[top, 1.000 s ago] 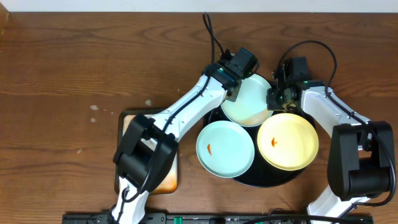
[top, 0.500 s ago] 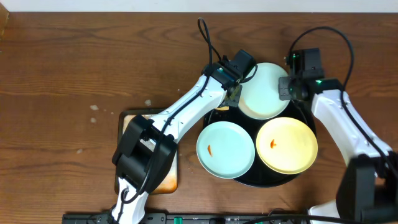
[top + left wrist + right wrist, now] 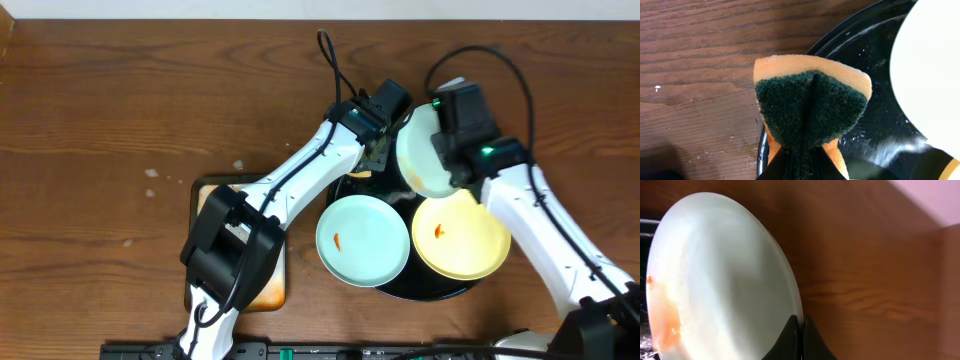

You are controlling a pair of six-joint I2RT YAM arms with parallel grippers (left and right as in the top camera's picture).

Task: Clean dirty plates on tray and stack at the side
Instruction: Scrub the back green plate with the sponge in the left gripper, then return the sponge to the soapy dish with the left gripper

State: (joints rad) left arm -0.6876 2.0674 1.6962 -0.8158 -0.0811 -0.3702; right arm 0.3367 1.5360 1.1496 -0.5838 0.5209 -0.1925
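My right gripper (image 3: 450,150) is shut on the rim of a mint-blue plate (image 3: 425,150) and holds it lifted and tilted over the back of the black tray (image 3: 440,285). In the right wrist view the plate (image 3: 720,275) shows an orange smear at its lower left, and the gripper (image 3: 801,325) pinches its edge. My left gripper (image 3: 385,125) is shut on an orange sponge with a green scrub face (image 3: 810,105), just left of the lifted plate at the tray's rim (image 3: 840,37). A second mint-blue plate (image 3: 362,240) and a yellow plate (image 3: 463,232), each with a small orange smear, lie flat on the tray.
A rectangular rusty, soapy metal pan (image 3: 205,195) sits left of the tray, partly under my left arm. Bare brown wooden table (image 3: 120,110) lies to the left and behind. Cables loop above both wrists.
The right gripper has lifted the mint-blue plate off the tray and tipped it up on edge, moving slightly right, away from the sponge. The left gripper has barely moved.
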